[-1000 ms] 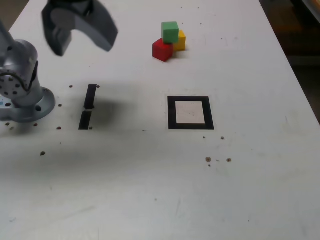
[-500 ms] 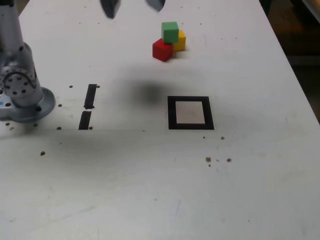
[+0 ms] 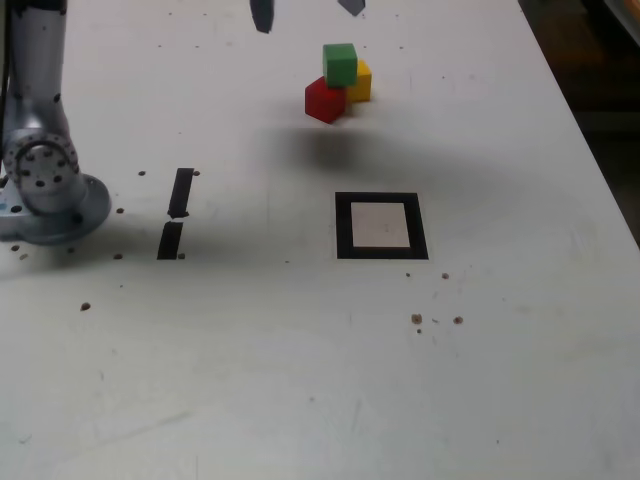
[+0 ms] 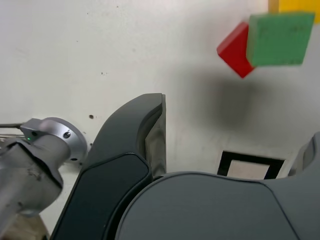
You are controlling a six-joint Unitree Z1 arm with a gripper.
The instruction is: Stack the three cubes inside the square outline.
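The three cubes sit in a tight cluster at the far side of the table. The green cube (image 3: 340, 64) rests on top of the red cube (image 3: 324, 101) and the yellow cube (image 3: 361, 82). Nearer the camera lies the square outline (image 3: 343, 227), black tape with nothing on its white centre. My gripper (image 3: 306, 10) hangs open high above the table, only its two fingertips showing at the frame's top edge, just to the exterior view's left of the cluster. The wrist view shows the green cube (image 4: 280, 39), the red cube (image 4: 233, 48), a corner of the yellow cube (image 4: 296, 5), the outline (image 4: 248, 159) and both dark fingers (image 4: 150, 140).
The arm's grey base (image 3: 45, 190) stands at the exterior view's left edge. Two short black tape strips (image 3: 180, 192) lie beside it. Small brown specks (image 3: 417, 319) dot the white table. The table's right edge runs along a dark floor.
The open gripper has swung from the exterior view's far left toward the cube cluster, rising until only its fingertips show. Its shadow now falls by the cubes. Cubes and outline are unmoved.
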